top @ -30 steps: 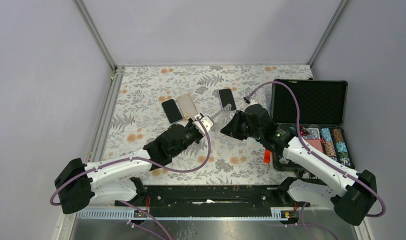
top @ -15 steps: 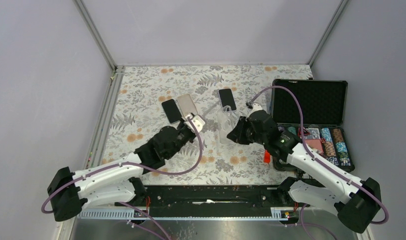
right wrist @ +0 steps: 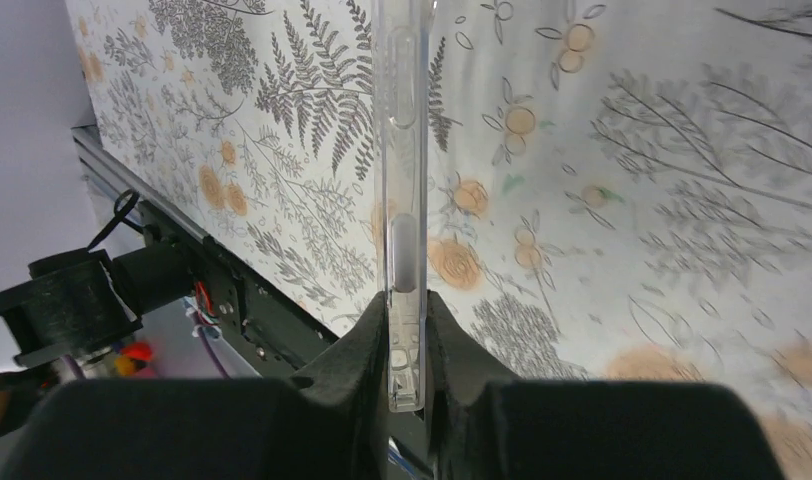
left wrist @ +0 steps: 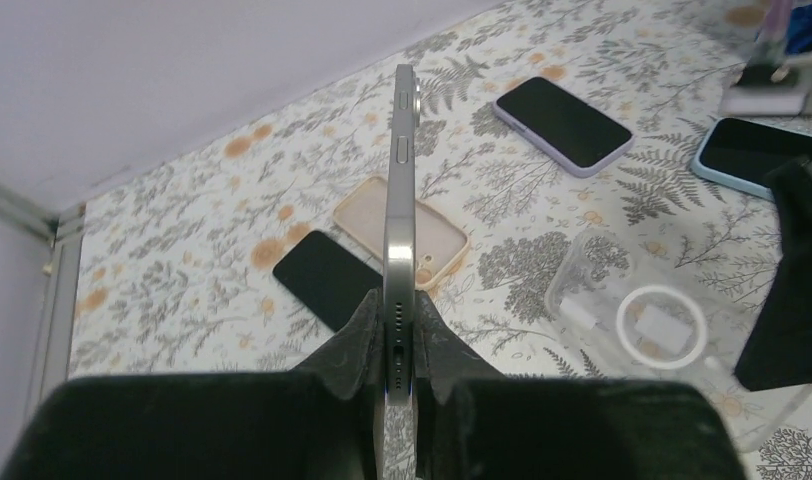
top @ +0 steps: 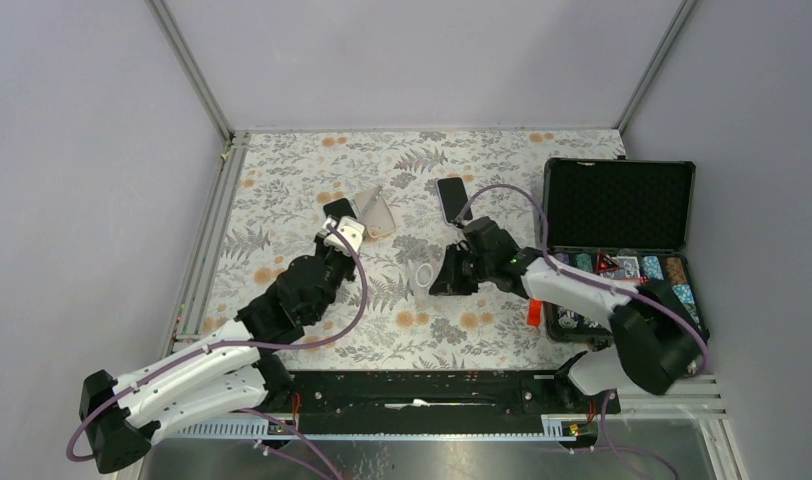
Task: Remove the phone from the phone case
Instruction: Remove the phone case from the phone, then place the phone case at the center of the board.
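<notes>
Left gripper (left wrist: 400, 305) pinches only the silver phone's (left wrist: 400, 170) end, so it could slip onto the beige case (left wrist: 444, 245); right gripper (right wrist: 404, 300) clamps the clear case (right wrist: 402, 120).

phone (left wrist: 400, 200): metal edge, satin silver, smooth | phone case (right wrist: 402, 120): clear plastic, glossy | jaws: black plastic, matt | desk (left wrist: 182, 230): floral-printed covering, matt

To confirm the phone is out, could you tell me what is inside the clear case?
Nothing visible: the clear case, in the right pincer, shows only the floral table through it; its gripped end is covered. The phone is in the left pincer.
</notes>
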Robot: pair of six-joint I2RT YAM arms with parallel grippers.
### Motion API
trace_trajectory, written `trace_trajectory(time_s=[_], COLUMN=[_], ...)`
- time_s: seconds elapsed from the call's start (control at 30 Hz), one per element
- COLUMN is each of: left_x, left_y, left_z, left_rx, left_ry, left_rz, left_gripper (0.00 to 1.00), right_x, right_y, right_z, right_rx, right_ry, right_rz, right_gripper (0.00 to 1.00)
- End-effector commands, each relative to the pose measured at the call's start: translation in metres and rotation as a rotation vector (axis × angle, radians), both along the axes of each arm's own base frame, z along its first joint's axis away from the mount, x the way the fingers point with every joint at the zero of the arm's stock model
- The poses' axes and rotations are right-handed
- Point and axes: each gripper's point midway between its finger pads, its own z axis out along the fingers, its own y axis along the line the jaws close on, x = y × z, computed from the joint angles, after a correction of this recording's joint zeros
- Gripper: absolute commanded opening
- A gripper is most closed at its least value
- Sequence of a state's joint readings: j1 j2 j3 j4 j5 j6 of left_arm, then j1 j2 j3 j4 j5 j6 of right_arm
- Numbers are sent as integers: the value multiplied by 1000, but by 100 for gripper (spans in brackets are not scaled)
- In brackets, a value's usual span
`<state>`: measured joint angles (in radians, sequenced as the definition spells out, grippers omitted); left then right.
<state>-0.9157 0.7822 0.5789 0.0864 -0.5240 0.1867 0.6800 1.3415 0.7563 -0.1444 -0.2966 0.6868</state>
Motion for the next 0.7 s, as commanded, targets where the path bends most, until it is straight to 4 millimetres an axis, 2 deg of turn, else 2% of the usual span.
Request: trace_trajectory(time_s=[0.0,0.07,0.17,0.27,0.37,0.43,0.53,0.67], left_x=[0,-5,-13,-18,-21,-22,-22,-23], left_y=[26,32,37,48,55,56,51,47], left_z=[9,0,-10,-14,-18,-21,-26,-38], left_rx=[-136,-193,-237,-243,-249,-245,-243,-181], left_ry=[30,95,156,179,197,213,235,281], left_rz=[151,193,216,255,288,293,283,275], left_gripper=[0,0,0,0,0,0,0,0], right_x=[17,24,28,34,37,37,41,44], right_y=[59,78,100,105,101,95,75,64], right_z=[16,18,10,-5,-24,-34,-47,-40], right_rx=[247,318,323,304,238,197,144,132], right_ry=[41,63,101,131,143,150,128,79], right_rz=[59,58,75,48,32,16,-61,-65], right_gripper=[0,0,0,2,11,20,48,67])
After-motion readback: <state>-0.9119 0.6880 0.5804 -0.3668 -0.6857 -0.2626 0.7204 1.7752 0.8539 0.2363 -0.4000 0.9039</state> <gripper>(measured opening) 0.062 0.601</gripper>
